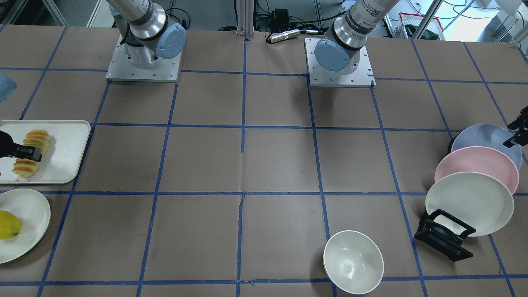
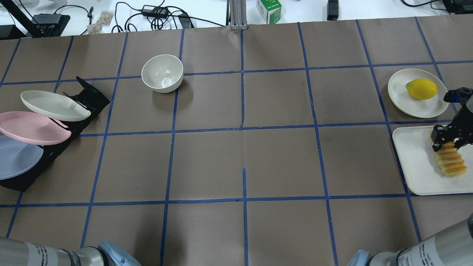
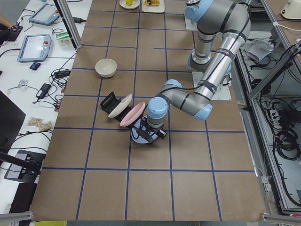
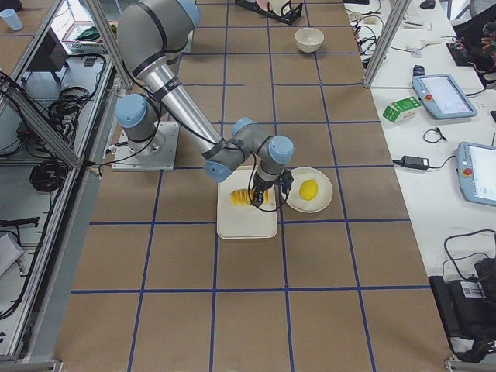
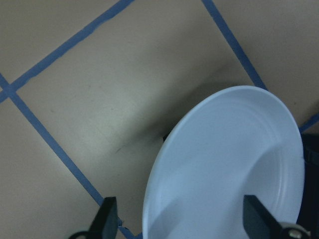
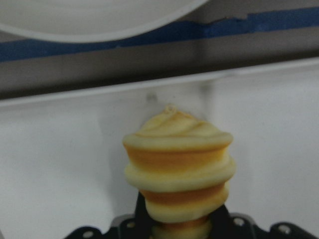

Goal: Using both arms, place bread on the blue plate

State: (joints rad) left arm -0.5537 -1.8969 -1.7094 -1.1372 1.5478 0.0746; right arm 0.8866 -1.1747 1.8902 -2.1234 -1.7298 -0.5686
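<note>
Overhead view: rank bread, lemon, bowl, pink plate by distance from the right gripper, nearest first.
1. bread, right edge, at the right gripper
2. lemon, just beyond it
3. bowl, left of centre
4. pink plate, far left edge

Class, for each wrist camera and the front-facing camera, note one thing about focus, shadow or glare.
Right wrist view: the bread is close and soft-edged, the background blurred. Left wrist view: the blue plate throws a dark shadow on the table. Front-facing view: bright glare spots inside the white bowl.

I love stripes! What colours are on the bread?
The bread has golden-orange and pale yellow bands; right wrist view.
</note>
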